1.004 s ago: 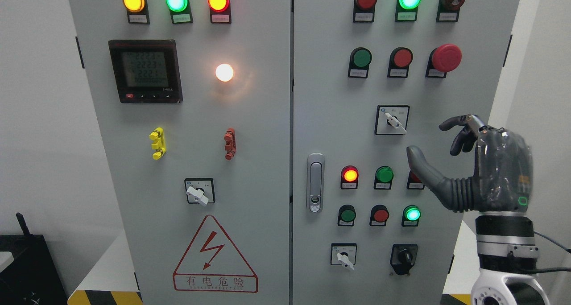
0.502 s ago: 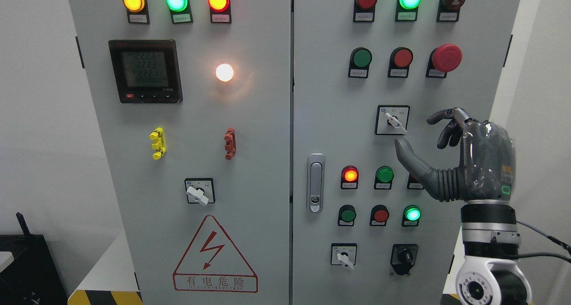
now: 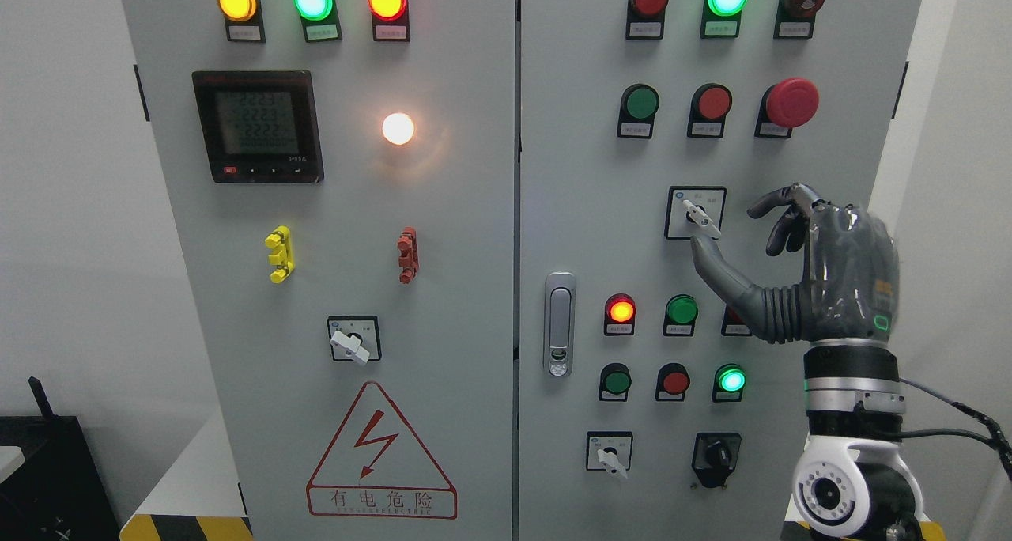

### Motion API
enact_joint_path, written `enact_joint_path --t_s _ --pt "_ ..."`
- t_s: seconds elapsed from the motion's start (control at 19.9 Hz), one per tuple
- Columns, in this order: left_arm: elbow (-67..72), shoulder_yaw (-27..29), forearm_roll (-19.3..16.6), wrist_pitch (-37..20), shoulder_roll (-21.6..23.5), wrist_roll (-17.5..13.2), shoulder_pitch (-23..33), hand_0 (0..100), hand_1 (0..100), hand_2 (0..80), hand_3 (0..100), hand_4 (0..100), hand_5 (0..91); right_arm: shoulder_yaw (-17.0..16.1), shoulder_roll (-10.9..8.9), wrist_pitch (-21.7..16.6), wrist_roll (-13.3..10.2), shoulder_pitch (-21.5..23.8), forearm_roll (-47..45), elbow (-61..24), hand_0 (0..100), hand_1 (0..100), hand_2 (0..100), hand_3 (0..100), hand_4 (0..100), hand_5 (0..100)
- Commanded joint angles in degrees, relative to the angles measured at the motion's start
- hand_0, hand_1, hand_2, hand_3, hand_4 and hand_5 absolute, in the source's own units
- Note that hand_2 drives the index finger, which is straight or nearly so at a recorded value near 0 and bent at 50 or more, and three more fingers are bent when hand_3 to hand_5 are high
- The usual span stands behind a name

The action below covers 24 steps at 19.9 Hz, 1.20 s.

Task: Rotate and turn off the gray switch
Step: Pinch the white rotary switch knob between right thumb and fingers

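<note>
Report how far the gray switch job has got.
Done: the right hand is up at the gray switch on the cabinet's right door, fingers spread, thumb tip just under the knob. In hand: lining up the grasp; nothing is gripped. Left: close on the knob, which points down-right, and rotate it to off. The left arm is out of view.

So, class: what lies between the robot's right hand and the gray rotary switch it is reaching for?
In the head view, only bare gray panel separates the right hand from the gray switch; its thumb tip sits just below the lever, not touching.
</note>
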Motion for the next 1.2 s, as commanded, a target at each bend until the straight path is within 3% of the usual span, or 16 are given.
enact_joint_path --t_s 0.0,1.15 --pt "0.0 1.8 0.0 0.0 0.0 0.0 0.0 12 39 0.0 0 0 0.0 -0.1 -1.08 0.9 -0.2 -0.7 0.0 1.7 0 38 54 86 87 100" --pt "0.0 1.8 0.0 0.0 0.0 0.0 0.0 12 39 0.0 0 0 0.0 3.1 -0.99 1.1 -0.4 -1.6 0.3 3.2 0 38 58 86 87 100"
